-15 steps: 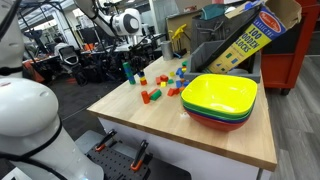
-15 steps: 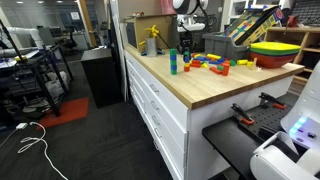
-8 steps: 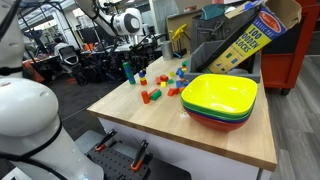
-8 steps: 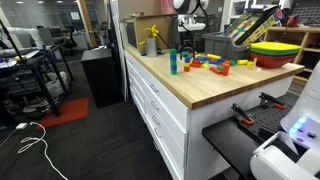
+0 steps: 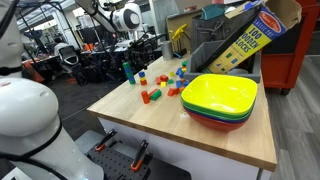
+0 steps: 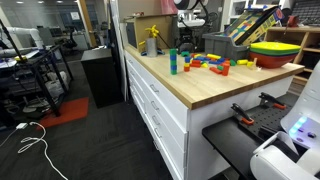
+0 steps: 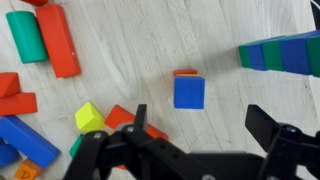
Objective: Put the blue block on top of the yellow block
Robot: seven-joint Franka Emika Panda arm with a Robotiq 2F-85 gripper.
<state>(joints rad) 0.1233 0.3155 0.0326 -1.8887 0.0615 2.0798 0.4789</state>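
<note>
In the wrist view the blue block (image 7: 188,92) sits on a small stack on the pale wooden table (image 7: 150,40). A thin orange-red edge (image 7: 186,72) shows along its far side, and other blocks lie under it. My gripper (image 7: 200,125) hangs over it, open, with the jaws wide apart and nothing between the fingers (image 7: 138,115). The block lies free just beyond the fingertips. A small yellow block (image 7: 89,117) lies to its left among red pieces, apart from it. In both exterior views the arm (image 5: 126,20) (image 6: 190,8) stands above the scattered blocks (image 5: 160,85) (image 6: 210,62) at the far end of the table.
A tower of blue and green blocks (image 7: 285,52) is to the right, and a long red block (image 7: 58,40) with a green cylinder (image 7: 27,35) to the left. Stacked bowls, yellow-green on top (image 5: 220,97) (image 6: 275,50), a grey metal cylinder (image 5: 127,72) (image 6: 172,62) and a cardboard box (image 5: 245,40) stand nearby.
The jaws have opened wide and let go of the blue block. In the exterior views the arm has lifted slightly; the blocks on the table stay put.
</note>
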